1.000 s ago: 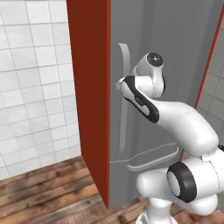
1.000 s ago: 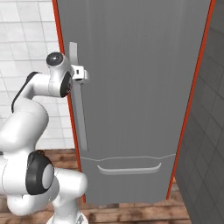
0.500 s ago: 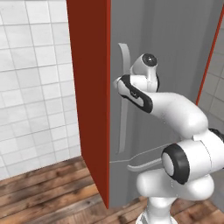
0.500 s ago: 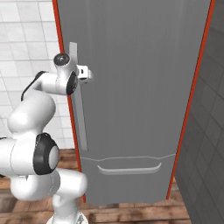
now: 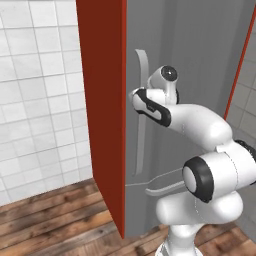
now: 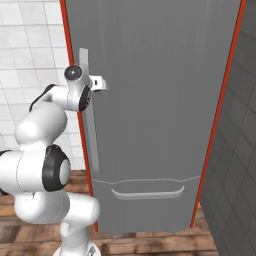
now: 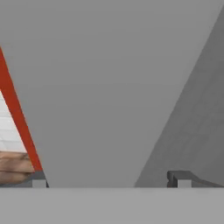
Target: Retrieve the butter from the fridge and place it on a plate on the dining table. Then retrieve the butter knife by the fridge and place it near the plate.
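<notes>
The gripper (image 6: 102,83) is hovering at the fridge (image 6: 160,100) door, right beside its long handle (image 6: 90,135) — jaws spread wide, gripping nothing, the door sitting closed.

The arm reaches forward at shoulder height, its pincer (image 6: 102,83) spread wide, holding nothing.

Fridge (image 6: 160,100) plain grey, red side panels; door handle (image 6: 89,125) by pincer (image 6: 102,83) light grey; wall (image 5: 35,100) white tiles; floor (image 5: 55,220) brown wood planks
</notes>
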Motion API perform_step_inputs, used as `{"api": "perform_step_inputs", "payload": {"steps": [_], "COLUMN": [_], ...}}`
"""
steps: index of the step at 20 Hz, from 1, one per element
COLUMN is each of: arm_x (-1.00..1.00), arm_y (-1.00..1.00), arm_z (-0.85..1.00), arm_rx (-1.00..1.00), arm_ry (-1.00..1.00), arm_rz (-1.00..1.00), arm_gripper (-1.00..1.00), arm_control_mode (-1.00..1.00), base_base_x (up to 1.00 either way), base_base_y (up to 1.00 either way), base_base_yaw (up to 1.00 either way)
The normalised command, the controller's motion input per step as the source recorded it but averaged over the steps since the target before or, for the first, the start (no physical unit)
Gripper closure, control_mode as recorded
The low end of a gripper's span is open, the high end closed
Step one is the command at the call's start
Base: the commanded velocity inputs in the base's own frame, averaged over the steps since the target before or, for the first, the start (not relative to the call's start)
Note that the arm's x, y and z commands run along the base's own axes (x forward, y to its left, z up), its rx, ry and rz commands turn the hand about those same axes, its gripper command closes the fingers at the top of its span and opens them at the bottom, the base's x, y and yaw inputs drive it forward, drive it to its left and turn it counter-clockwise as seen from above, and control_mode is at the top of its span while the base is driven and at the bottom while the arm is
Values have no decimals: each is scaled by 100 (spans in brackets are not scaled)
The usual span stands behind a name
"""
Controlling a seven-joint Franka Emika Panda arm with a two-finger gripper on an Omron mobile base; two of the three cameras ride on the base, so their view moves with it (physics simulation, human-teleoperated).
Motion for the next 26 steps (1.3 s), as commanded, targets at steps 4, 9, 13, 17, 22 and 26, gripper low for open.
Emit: {"api": "perform_step_inputs", "payload": {"steps": [4,9,13,17,22,26], "arm_x": [30,31,23,0,-32,-54], "arm_y": [2,0,0,-2,-20,-68], "arm_z": [-21,-5,0,0,12,28], "arm_rx": [0,0,0,0,7,22], "arm_ry": [-15,-1,3,0,0,5], "arm_rz": [0,0,0,0,0,0], "arm_gripper": [-100,100,100,100,100,100], "arm_control_mode": [-100,-100,-100,-100,-100,-100], "base_base_x": [0,0,0,0,0,0], "base_base_y": [0,0,0,0,0,0], "base_base_yaw": [0,0,0,0,0,0]}}
